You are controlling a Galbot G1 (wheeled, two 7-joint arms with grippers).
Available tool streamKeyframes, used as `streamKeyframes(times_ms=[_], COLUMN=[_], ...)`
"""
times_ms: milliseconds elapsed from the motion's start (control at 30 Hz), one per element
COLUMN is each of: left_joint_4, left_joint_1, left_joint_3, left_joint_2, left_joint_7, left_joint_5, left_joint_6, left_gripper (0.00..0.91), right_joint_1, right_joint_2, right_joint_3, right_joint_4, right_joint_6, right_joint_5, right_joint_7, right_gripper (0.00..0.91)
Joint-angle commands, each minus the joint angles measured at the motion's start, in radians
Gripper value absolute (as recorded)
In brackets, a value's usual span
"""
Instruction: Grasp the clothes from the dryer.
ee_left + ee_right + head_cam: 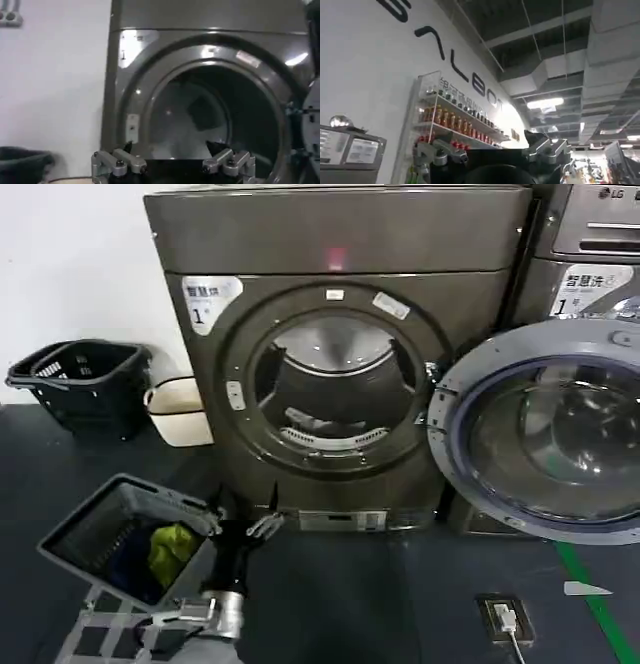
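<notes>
The left arm is reaching forward and low from the bottom of the head view, its left hand (pixel 243 529) hanging just in front of the dryer (pixel 340 354) at the level of the lower panel, below the round mouth. In the left wrist view the left hand (pixel 172 162) is pointing straight at the open drum, its fingers (pixel 119 161) spread wide and holding nothing. The right hand (pixel 492 155) is lifted away from the work, aiming at a wall, a shelf of bottles (pixel 452 125) and the ceiling; its fingers are likewise standing apart and empty.

The dryer's door (pixel 545 434) is swinging fully open to the right. Inside the steel drum, the clothes (pixel 310 422) are lying on the drum floor near the front lip, a small pale bundle. Beside the left arm, a tilted dark basket (pixel 100 524) is holding a yellow-green cloth (pixel 172 549) and something dark blue. Another black basket (pixel 85 379) is sitting on the floor by the wall.
</notes>
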State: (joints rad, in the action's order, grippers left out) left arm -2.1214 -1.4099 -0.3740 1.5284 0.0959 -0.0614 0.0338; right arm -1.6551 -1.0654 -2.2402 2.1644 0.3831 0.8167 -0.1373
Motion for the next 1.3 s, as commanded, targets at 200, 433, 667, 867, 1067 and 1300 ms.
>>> streamKeyframes(times_ms=[200,433,667,867,1067,1300], left_joint_4=[0.024,0.041,0.051,0.061,0.061,0.057], left_joint_1=[0.012,0.025,0.029,0.033,0.033,0.029], left_joint_3=[-0.002,0.0,0.003,0.005,0.005,0.005], left_joint_2=[0.004,0.008,0.011,0.01,0.006,0.004], left_joint_7=[0.032,0.059,0.058,0.059,0.06,0.06], left_joint_5=[-0.049,-0.059,-0.06,-0.064,-0.064,-0.063], left_joint_6=[0.009,-0.001,-0.001,0.001,0.0,0.001], left_gripper=[0.907,0.907,0.907,0.907,0.907,0.907], right_joint_1=[0.0,0.002,0.005,0.007,0.006,0.002], right_joint_2=[-0.001,-0.002,-0.003,-0.002,-0.003,-0.008], right_joint_3=[-0.004,-0.003,0.011,0.017,0.017,0.016], right_joint_4=[0.0,-0.002,-0.005,0.0,0.005,0.009], right_joint_6=[0.0,0.0,-0.039,-0.047,-0.044,-0.08], right_joint_5=[0.001,0.0,-0.001,0.01,0.015,0.022], right_joint_7=[0.003,0.004,0.003,0.008,0.006,0.016], right_gripper=[0.907,0.907,0.907,0.907,0.907,0.907])
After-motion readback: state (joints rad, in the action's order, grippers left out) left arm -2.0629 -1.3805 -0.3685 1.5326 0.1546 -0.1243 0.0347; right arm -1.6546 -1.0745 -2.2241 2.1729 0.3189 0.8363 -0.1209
